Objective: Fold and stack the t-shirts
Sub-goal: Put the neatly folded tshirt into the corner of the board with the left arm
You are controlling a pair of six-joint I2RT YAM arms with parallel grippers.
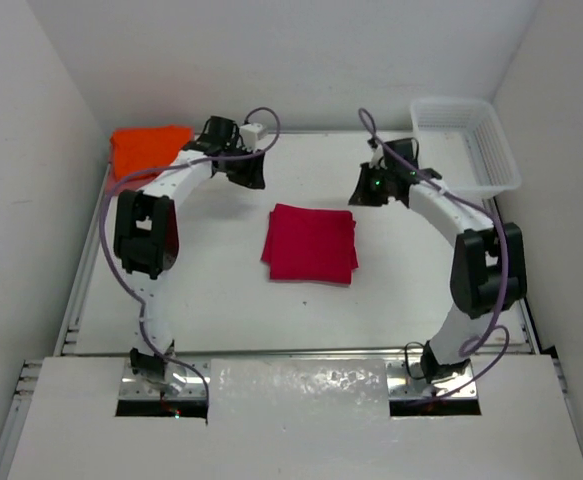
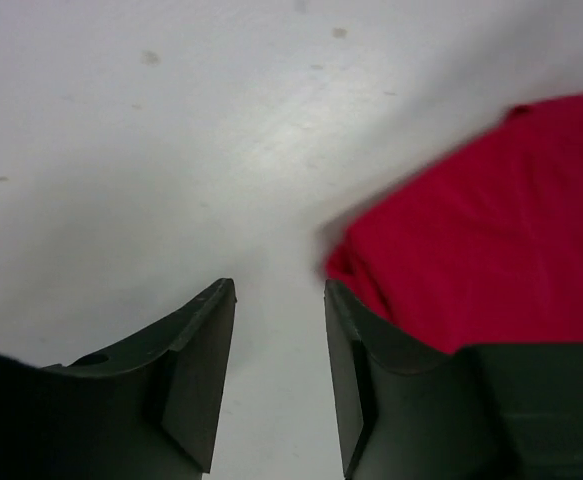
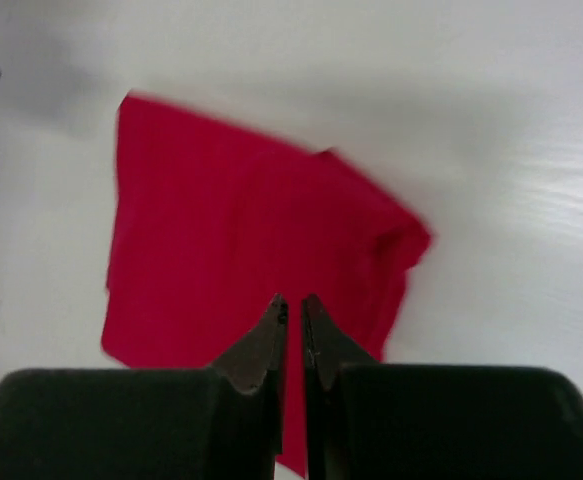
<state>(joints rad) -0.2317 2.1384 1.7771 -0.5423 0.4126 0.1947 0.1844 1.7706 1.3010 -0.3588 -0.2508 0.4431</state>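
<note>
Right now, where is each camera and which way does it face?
Top external: above, behind both arms, looking down on white table, folded crimson cloth t-shirt.
Left wrist: on left arm, facing table past open left gripper.
Right wrist: on right arm, facing down past shut right gripper.
Shared: all three show the crimson t-shirt.

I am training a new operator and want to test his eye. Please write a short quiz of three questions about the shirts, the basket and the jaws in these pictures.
1. True or false: the red shirt lies folded in the middle, and no jaws hold it.
2. Which jaws stand open? A the left jaws; B the right jaws; C both.
3. Fill in: the basket stands at the far ____ corner, and the orange shirt lies at the opposite far corner.

Key: 1 true; 2 A; 3 right.
</note>
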